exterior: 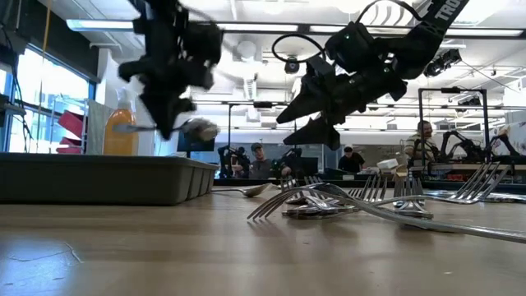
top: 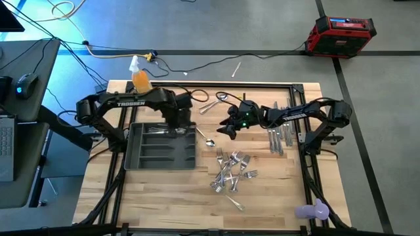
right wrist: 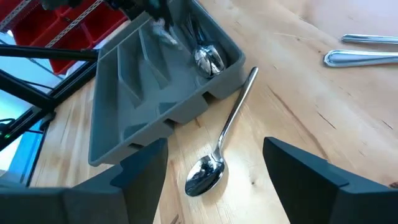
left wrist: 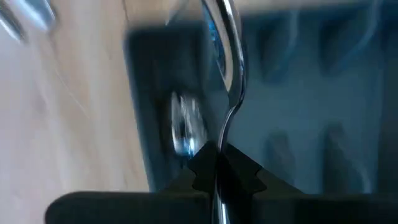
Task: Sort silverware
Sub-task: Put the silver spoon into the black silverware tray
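My left gripper (top: 178,120) is over the far part of the dark grey tray (top: 161,147), shut on a spoon (left wrist: 225,56). Another spoon (left wrist: 184,127) lies inside the tray below it. My right gripper (right wrist: 214,148) is held open, up and to the right of a single spoon (right wrist: 219,146) that lies flat on the wood just right of the tray (right wrist: 143,81); its fingers point left toward it without touching it. A heap of forks (top: 231,172) lies near the table's middle. Knives (top: 278,137) lie to the right, and more spoons (top: 211,103) lie at the far side. My left gripper pinches the spoon's handle (left wrist: 219,146) between its two fingers, which come from above and point down. The bowl (left wrist: 224,43) sticks out past the fingertips. In the low view the spoon (exterior: 197,128) lies about level across the fingers, lifted clear above the tray.
An orange spray bottle (top: 140,77) stands at the far left corner of the table. A purple object (top: 312,210) sits at the near right corner. Black frame rails (top: 303,164) run along the table's sides. People show in the room behind in the low view.
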Controlling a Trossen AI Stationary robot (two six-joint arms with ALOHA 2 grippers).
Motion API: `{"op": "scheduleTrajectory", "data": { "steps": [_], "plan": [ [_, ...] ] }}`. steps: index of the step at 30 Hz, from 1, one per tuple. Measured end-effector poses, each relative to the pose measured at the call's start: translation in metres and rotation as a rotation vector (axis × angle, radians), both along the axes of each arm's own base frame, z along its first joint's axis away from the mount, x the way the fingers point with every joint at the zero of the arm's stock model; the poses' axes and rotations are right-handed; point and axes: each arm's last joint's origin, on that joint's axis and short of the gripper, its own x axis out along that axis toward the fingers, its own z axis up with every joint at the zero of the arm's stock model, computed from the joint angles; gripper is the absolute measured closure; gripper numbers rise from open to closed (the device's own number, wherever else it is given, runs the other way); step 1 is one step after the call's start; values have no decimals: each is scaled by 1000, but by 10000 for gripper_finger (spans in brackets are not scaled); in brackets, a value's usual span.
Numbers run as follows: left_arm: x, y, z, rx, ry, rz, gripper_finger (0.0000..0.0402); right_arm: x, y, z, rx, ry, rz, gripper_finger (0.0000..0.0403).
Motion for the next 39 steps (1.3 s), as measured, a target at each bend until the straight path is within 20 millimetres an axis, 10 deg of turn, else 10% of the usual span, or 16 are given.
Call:
{"op": "scheduleTrajectory", "data": {
  "steps": [20, 39],
  "plan": [
    [-12, 38, -81, -399, 349, 78, 401, 0, 0, -1, -14, 8, 8, 154],
    [-10, 73, -42, -205, 231, 133, 401, -3, -1, -5, -32, 69, -31, 154]
  ]
}}
